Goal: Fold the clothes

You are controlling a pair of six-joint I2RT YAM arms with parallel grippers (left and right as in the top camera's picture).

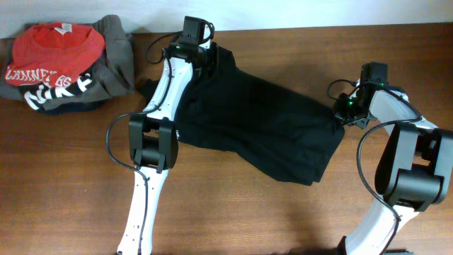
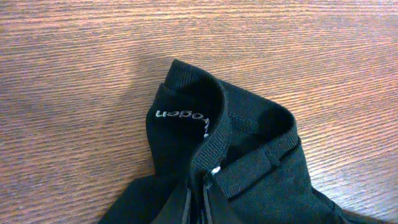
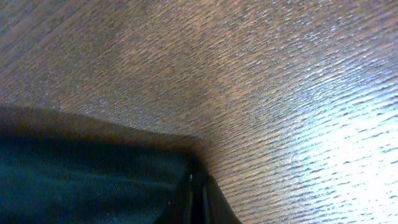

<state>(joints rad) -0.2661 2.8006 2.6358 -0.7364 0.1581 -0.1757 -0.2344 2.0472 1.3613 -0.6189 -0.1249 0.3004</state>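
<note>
The clothes, one black garment (image 1: 262,127), lie spread across the middle of the table. My left gripper (image 1: 205,60) is shut on its far left end, by the collar. In the left wrist view the ribbed collar (image 2: 217,134) with small white lettering bunches up just beyond my left gripper (image 2: 200,202). My right gripper (image 1: 342,112) is shut on the garment's right edge. In the right wrist view the black cloth (image 3: 93,180) fills the lower left and runs into my right gripper (image 3: 198,199), its jaws pressed together on the hem.
A pile of other clothing sits at the back left corner: a red shirt with white lettering (image 1: 53,53) on a grey garment (image 1: 117,57). Wooden tabletop (image 1: 283,212) shows in front of the black garment. The table's far edge (image 1: 297,27) runs close behind my left gripper.
</note>
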